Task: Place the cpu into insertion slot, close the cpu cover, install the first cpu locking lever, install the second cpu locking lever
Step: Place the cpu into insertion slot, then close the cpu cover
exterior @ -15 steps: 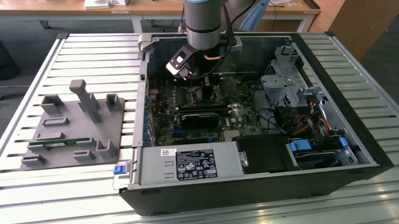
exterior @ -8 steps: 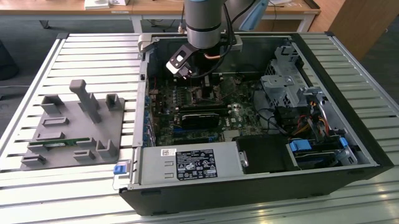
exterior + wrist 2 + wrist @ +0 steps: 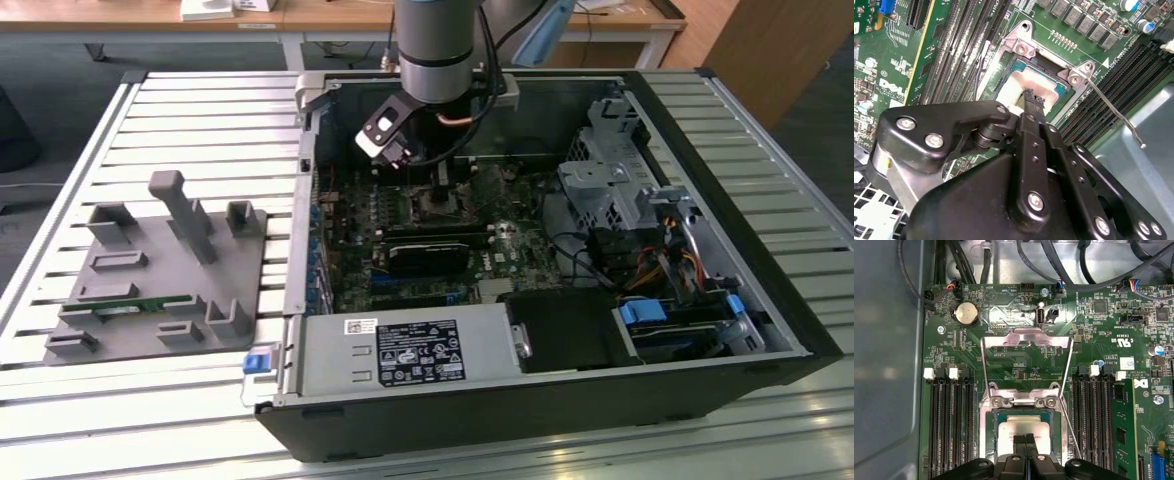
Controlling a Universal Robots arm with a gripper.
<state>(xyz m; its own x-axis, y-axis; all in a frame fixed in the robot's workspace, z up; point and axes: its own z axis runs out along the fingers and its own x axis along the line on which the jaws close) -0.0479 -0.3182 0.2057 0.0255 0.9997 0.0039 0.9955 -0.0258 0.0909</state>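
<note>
The cpu (image 3: 1021, 426) (image 3: 1016, 86), a small square chip with a pale metal top, lies flat in the insertion slot (image 3: 1004, 401) on the green motherboard. The cpu cover (image 3: 1026, 337), a thin silver frame, stands swung back from the slot. A thin wire locking lever (image 3: 1114, 112) (image 3: 1070, 432) sticks out free beside the socket. My gripper (image 3: 1026, 440) (image 3: 1032, 97) is shut, and its black fingertips rest on or just above the chip's top with nothing between them. In the exterior view my gripper (image 3: 430, 178) hangs inside the open computer case over the socket.
Black memory slots (image 3: 949, 430) (image 3: 1094, 425) flank the socket. A green memory module stands just in front of it, and a power supply (image 3: 400, 355) is nearer the case edge. Drive cages (image 3: 607, 180) fill the exterior view's right. A grey fixture (image 3: 160, 260) lies outside the case.
</note>
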